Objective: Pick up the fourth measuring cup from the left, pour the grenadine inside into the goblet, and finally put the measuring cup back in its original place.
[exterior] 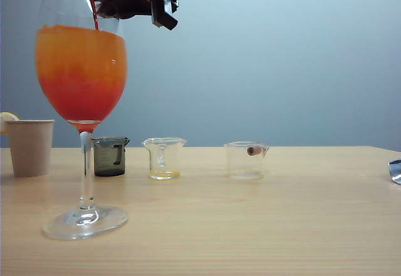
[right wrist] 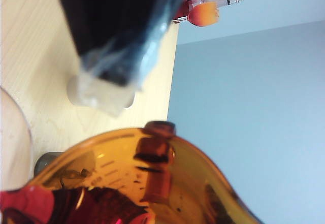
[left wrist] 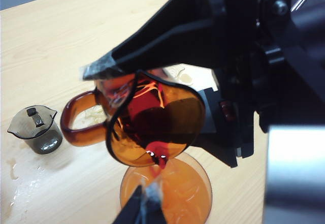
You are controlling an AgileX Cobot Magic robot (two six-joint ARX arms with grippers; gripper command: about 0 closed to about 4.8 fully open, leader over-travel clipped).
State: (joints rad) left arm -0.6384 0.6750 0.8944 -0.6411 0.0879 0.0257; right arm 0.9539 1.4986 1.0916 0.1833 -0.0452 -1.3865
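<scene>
Step in hand: the pour; the fourth measuring cup [left wrist: 152,125] is tipped over the goblet [exterior: 81,76] and a thin red thread of grenadine [exterior: 95,14] runs from its spout into the glass.
Right pincer [left wrist: 137,89]: closed part-way on the amber cup's wall, held high above the goblet's mouth, at the top left of the exterior view.
Left pincer [left wrist: 142,211]: only dark tips show in its own wrist view, just beside the goblet's rim; it is closed.
Goblet: directly below the right pincer, nearly full, orange above, red sinking to the bottom.
Cup contents: some red remains pooled at the spout.
Next move, as I judge it: finish draining, level the cup, then carry it away from the glass.
Return spot: likely the bare desk [exterior: 326,188] past the clear cup [exterior: 245,160], far from the pincer.
</scene>
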